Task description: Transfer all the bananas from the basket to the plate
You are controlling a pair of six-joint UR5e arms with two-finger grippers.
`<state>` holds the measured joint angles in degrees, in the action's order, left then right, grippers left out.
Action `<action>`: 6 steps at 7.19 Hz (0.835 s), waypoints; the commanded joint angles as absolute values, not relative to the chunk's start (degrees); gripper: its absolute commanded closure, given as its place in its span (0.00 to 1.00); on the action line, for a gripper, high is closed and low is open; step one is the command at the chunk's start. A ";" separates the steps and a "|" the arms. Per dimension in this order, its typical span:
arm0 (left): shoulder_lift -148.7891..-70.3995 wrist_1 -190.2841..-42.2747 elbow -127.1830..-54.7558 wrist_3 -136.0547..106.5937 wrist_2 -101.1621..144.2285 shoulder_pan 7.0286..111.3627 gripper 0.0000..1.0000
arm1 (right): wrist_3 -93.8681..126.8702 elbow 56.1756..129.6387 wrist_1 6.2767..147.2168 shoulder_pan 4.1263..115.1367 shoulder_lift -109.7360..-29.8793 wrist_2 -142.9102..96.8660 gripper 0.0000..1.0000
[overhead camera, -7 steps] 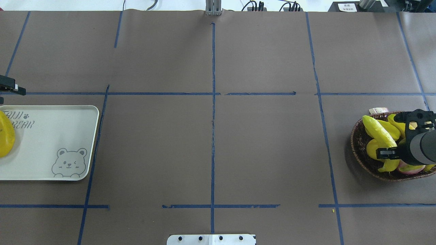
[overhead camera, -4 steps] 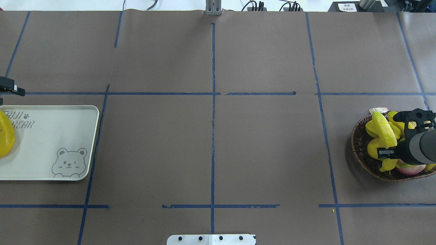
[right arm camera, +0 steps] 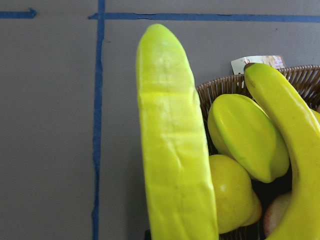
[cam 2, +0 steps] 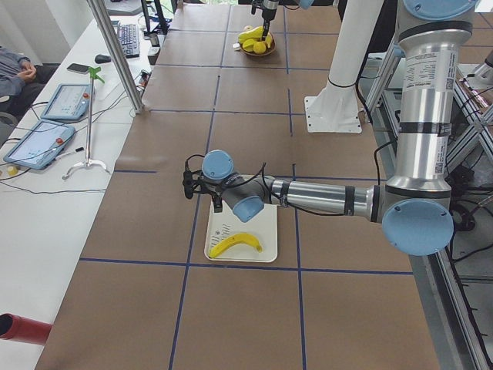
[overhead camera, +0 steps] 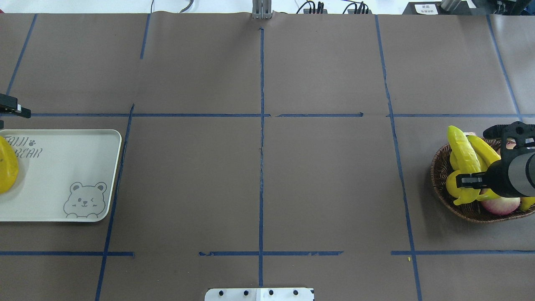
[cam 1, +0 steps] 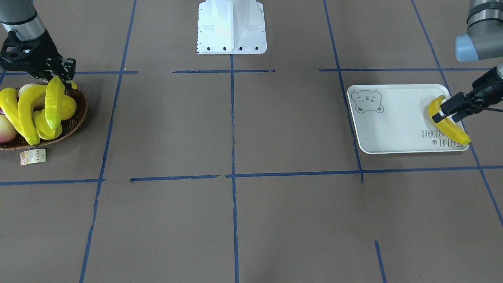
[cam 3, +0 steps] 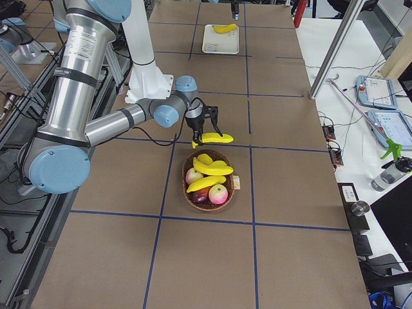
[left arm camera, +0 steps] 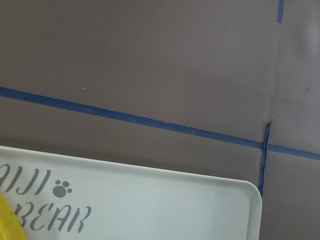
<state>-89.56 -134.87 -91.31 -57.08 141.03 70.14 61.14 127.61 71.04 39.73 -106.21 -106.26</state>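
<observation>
My right gripper [overhead camera: 474, 182] is shut on one end of a greenish-yellow banana [overhead camera: 461, 149] and holds it lifted above the wicker basket [overhead camera: 439, 184]; the right wrist view shows this banana [right arm camera: 175, 150] running up the frame. Another banana [overhead camera: 485, 149] still lies in the basket [cam 1: 74, 125]. A further banana [cam 1: 452, 131] lies on the white bear plate [cam 1: 393, 118], at its end near the left arm. My left gripper [cam 1: 451, 111] hovers open high above the table, to the side of that banana, holding nothing.
The basket also holds a ridged starfruit [right arm camera: 247, 135], a lemon [right arm camera: 232, 192] and a pink-red round fruit [overhead camera: 500, 205]. A paper tag [cam 1: 33, 156] lies beside the basket. Blue tape lines cross the brown table between basket and plate.
My right gripper has risen with the banana, pulling it up out of the pile in the basket. The left gripper and the banana on the plate have not moved.
</observation>
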 commanded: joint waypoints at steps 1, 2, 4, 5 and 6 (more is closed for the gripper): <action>-90.09 -139.27 -91.32 -57.91 141.15 69.70 0.00 | 61.87 125.96 71.02 39.99 -98.58 -107.14 0.96; -90.78 -141.13 -91.49 -57.83 141.67 69.61 0.00 | 62.14 122.90 70.58 39.90 -93.57 -107.14 0.97; -95.08 -142.21 -91.49 -58.18 141.85 69.17 0.00 | 68.86 121.82 70.31 37.99 -86.61 -106.79 0.96; -97.19 -142.21 -91.58 -58.36 141.86 67.86 0.00 | 74.39 120.86 70.23 34.58 -79.79 -106.53 0.96; -99.99 -142.21 -91.50 -64.10 141.86 66.72 0.00 | 78.53 119.20 70.14 31.67 -75.02 -105.57 0.96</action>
<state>-96.83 -142.14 -91.53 -59.65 141.83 68.06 72.95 120.89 70.26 35.22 -81.56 -106.43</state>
